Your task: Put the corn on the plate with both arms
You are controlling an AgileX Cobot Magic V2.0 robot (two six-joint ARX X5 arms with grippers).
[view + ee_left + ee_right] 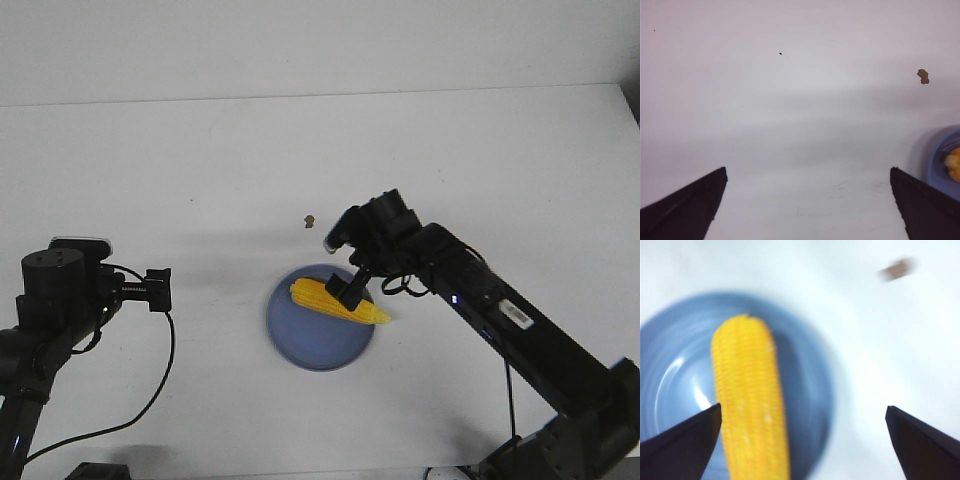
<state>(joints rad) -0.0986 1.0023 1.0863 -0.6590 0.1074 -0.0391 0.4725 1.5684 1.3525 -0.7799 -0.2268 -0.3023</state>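
The yellow corn (318,296) lies across the blue plate (300,350), its pointed tip over the plate's right rim. My right gripper (350,290) hangs just above the middle of the cob, open and holding nothing. In the right wrist view the corn (747,390) lies in the plate (675,365), close to one finger of the wide-open gripper (803,409); that view is blurred. My left gripper (160,290) is open and empty, well to the left of the plate. In the left wrist view, the gripper (807,200) is over bare table, with the plate's rim (940,165) and a bit of corn (954,165) at the edge.
A small brown speck (309,219) lies on the white table just behind the plate; it also shows in the left wrist view (923,76) and the right wrist view (897,268). The left arm's cable (150,390) loops over the table in front.
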